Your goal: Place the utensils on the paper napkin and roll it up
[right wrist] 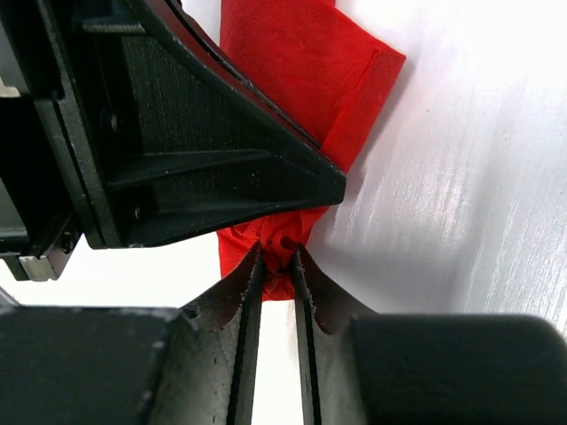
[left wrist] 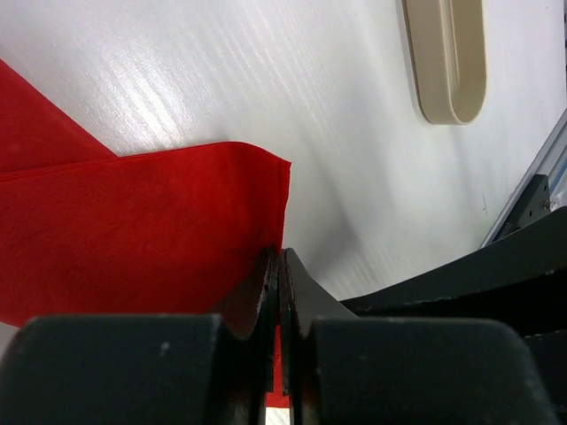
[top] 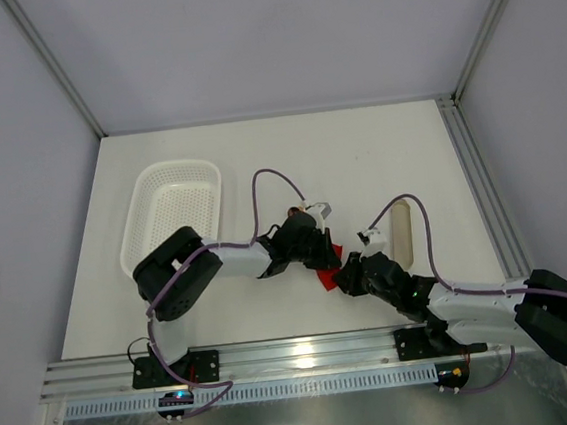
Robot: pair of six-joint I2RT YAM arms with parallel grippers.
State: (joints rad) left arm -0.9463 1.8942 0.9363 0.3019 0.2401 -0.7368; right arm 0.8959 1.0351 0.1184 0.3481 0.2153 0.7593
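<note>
**Two pinches on one thin sheet: we risk a tear**
On the table (top: 259, 165), between the white basket (top: 175, 208) and the beige tray (top: 402, 231), the paper napkin (left wrist: 133, 230) lies doubled over beneath both arms. We cannot see the utensils except for one rounded end, so they could slide out unnoticed. The left gripper (left wrist: 281, 266) is clamped flat on the napkin's edge, and the right gripper (right wrist: 276, 257) is nearly closed, its tips nipping a bunched corner. If the two pull unevenly, we judge the paper could rip or the roll could slacken.
</note>
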